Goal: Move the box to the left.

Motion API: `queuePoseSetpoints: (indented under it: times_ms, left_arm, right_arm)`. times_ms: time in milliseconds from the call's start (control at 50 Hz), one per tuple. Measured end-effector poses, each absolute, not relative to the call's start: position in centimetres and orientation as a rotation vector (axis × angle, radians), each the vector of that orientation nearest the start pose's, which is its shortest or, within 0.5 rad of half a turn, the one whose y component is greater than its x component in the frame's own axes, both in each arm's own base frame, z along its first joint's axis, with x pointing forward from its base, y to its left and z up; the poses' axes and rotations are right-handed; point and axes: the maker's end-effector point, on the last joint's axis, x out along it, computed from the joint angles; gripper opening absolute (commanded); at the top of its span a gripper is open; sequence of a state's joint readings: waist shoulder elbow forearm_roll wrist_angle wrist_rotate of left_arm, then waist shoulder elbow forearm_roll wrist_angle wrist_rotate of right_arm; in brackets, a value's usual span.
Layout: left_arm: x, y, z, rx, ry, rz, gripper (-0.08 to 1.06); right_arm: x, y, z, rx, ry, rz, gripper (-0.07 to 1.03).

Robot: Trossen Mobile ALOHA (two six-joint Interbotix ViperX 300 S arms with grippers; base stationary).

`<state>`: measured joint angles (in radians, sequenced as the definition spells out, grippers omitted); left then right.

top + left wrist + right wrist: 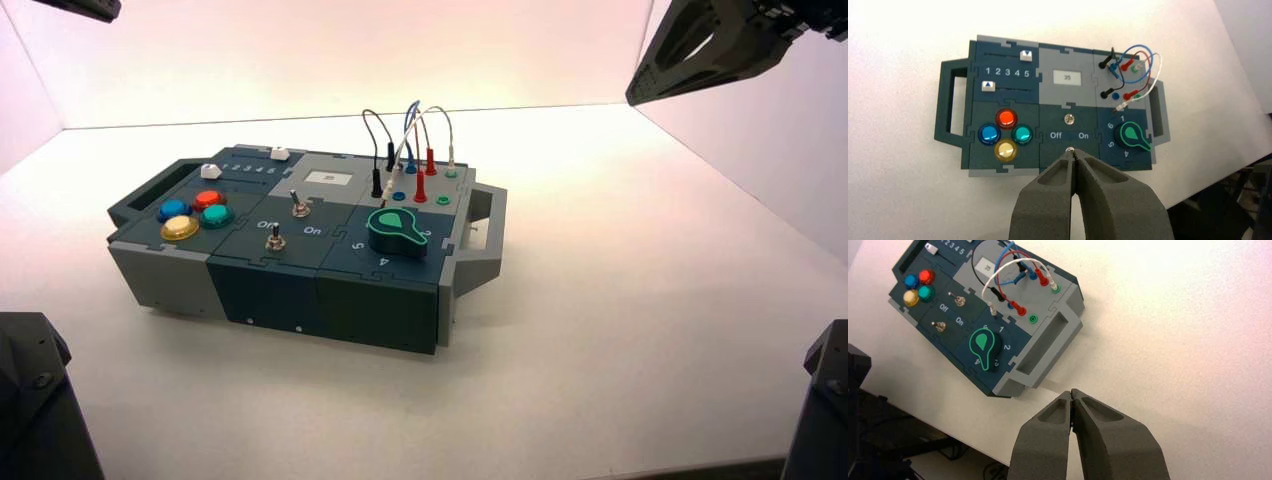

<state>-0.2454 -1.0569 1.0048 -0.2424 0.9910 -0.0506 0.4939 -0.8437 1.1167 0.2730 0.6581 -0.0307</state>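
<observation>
- We see the left gripper (1074,153) raised above the box's near edge, its dark grey fingers pressed together on nothing.
- The right gripper (1071,394) hangs high off the box's right side, likewise pinched closed and empty.
- The large flat dark-blue and grey panel box (300,285) rests on the white table (640,330), slightly left of centre.

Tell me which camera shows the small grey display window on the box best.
The left wrist view: it looks straight down on the small grey display window, and its digits read 35. The high view shows the window foreshortened and unreadable; the right wrist view shows it partly behind looping wires.
</observation>
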Motion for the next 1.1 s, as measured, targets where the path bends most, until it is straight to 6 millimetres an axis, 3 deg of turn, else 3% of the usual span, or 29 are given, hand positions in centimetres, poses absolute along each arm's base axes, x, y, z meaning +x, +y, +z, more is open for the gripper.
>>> queuePoseSetpoints:
  times_ms: [680, 980, 1100]
  left_arm:
    - [16.0, -7.6, 21.5, -0.161, 0.920, -0.328, -0.03]
    - [16.6, -7.7, 22.6, -0.174, 0.866, -0.329, -0.03]
    - [16.9, -7.8, 23.5, -0.177, 0.837, -0.333, -0.03]
  right_arm:
    - [17.2, 12.6, 14.8, 0.014, 0.988, 0.522, -0.02]
    - [17.0, 13.3, 13.8, 0.041, 1.104, 0.521, -0.02]
    - [17.4, 14.0, 12.4, 0.054, 1.201, 0.506, -0.02]
